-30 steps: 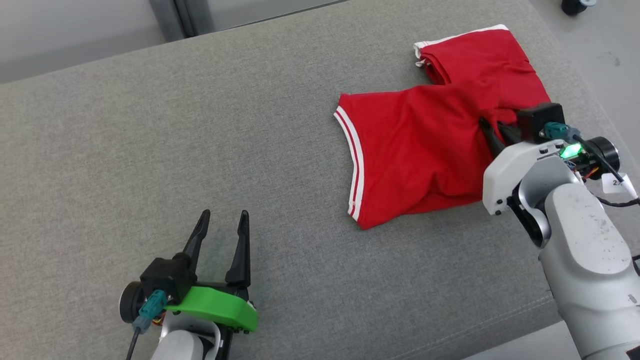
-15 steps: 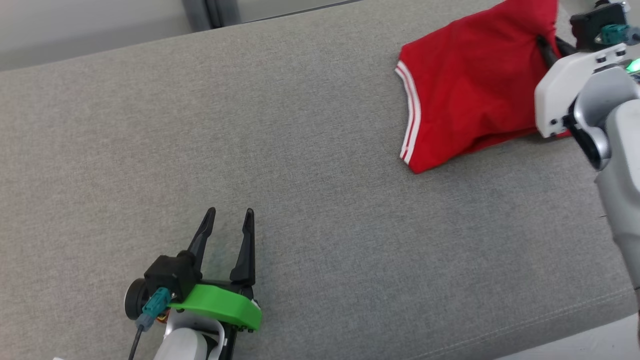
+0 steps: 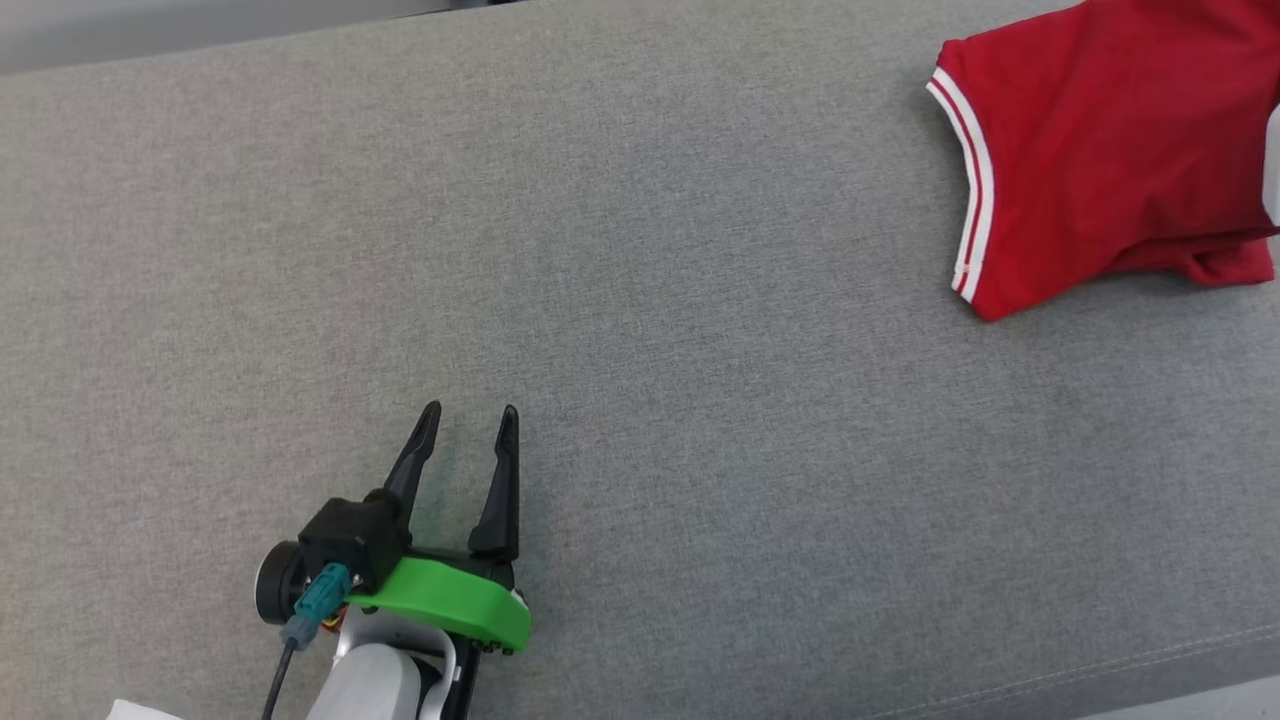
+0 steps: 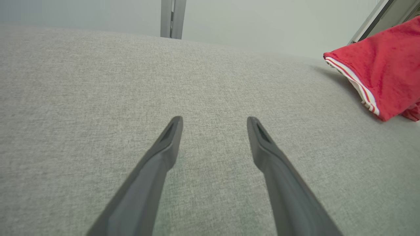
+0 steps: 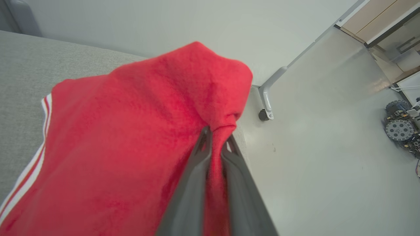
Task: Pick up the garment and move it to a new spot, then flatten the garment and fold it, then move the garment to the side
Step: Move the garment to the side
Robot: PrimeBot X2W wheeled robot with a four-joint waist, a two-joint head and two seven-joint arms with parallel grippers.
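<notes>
Garment (image 3: 1110, 150) cropped at edge, pinched by right end effector (image 5: 218, 135).

The red garment (image 3: 1100, 150) is running off the head view's top and right edges. A small wheeled thing (image 5: 402, 129) is getting cut off by the right wrist view's right edge.
</notes>
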